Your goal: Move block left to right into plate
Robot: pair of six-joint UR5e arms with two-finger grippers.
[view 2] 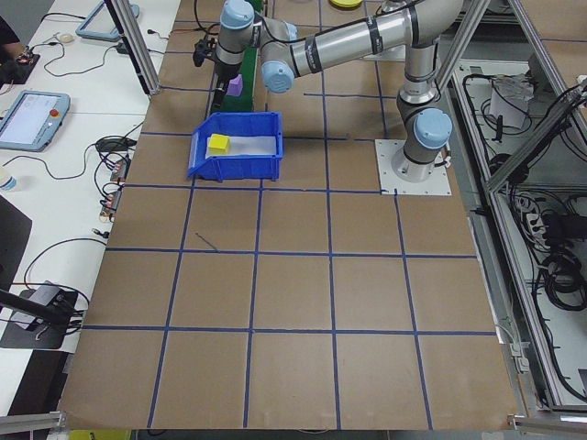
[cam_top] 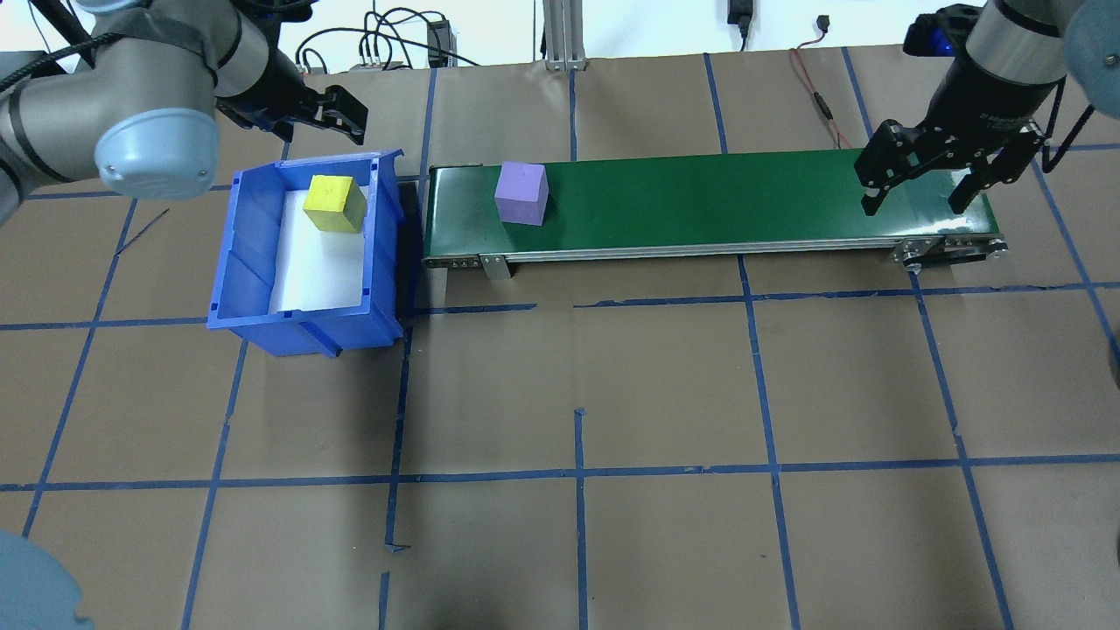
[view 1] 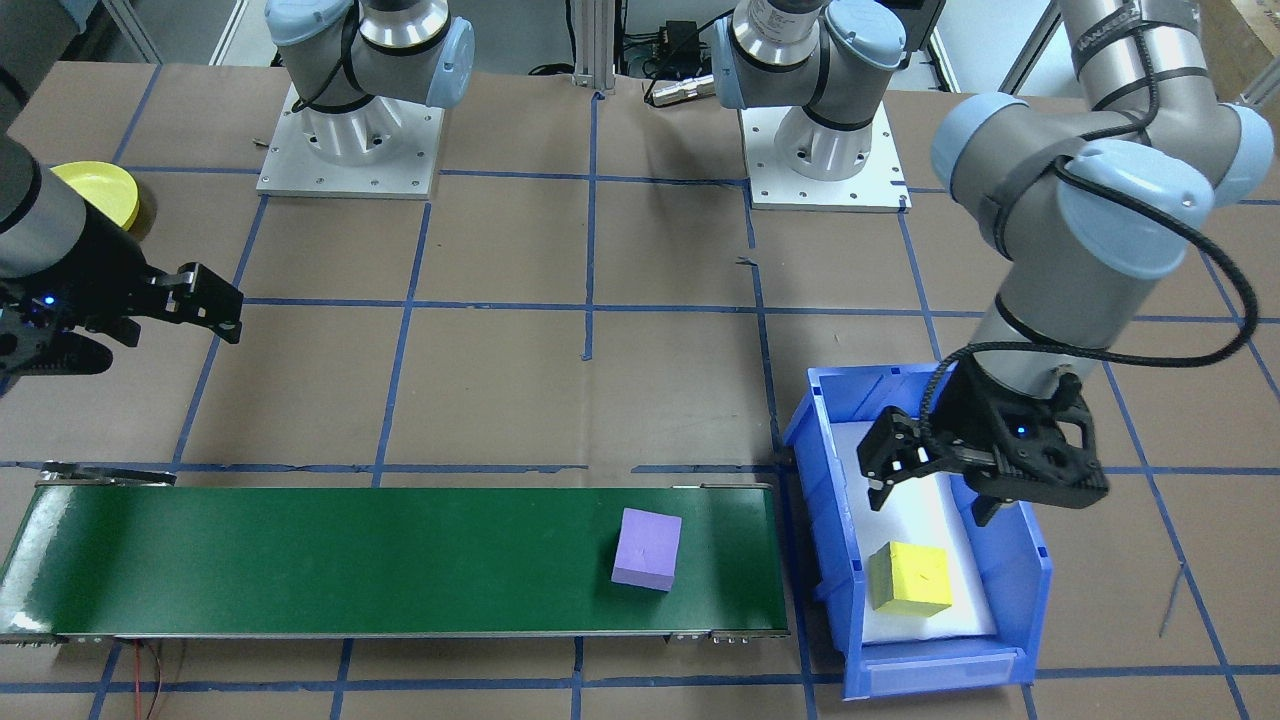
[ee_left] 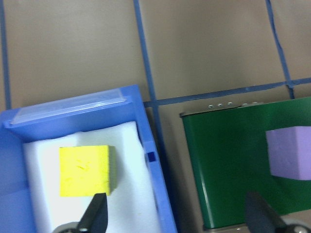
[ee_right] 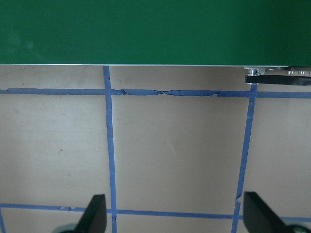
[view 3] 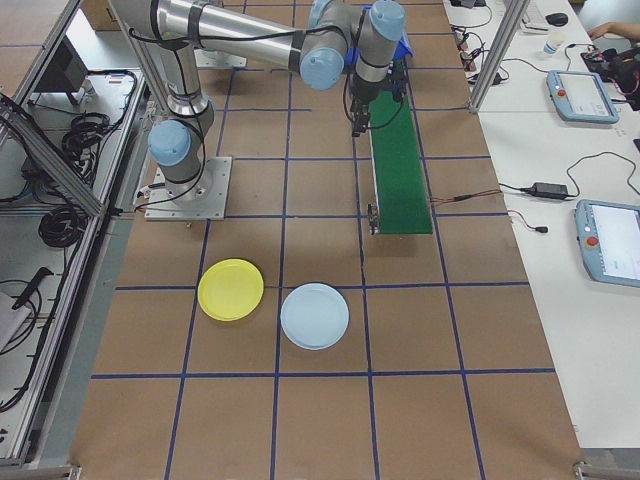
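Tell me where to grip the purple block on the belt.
Take the purple block from above, hand across two opposite flat side faces. It sits upright on the green belt with nothing touching it, so its sides are free; the right hand waits open at the belt's far end.

Even bright overhead light, soft shadows; wrist views slightly blurred.

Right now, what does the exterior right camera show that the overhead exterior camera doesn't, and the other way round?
Only the exterior right view shows the yellow plate and a pale blue plate beside it on the table, past the conveyor's end.

Only the overhead view shows the purple block on the belt and the yellow block inside the blue bin, with the left gripper open near the bin.

Both show the green conveyor and the right gripper hanging open over the table beside it.
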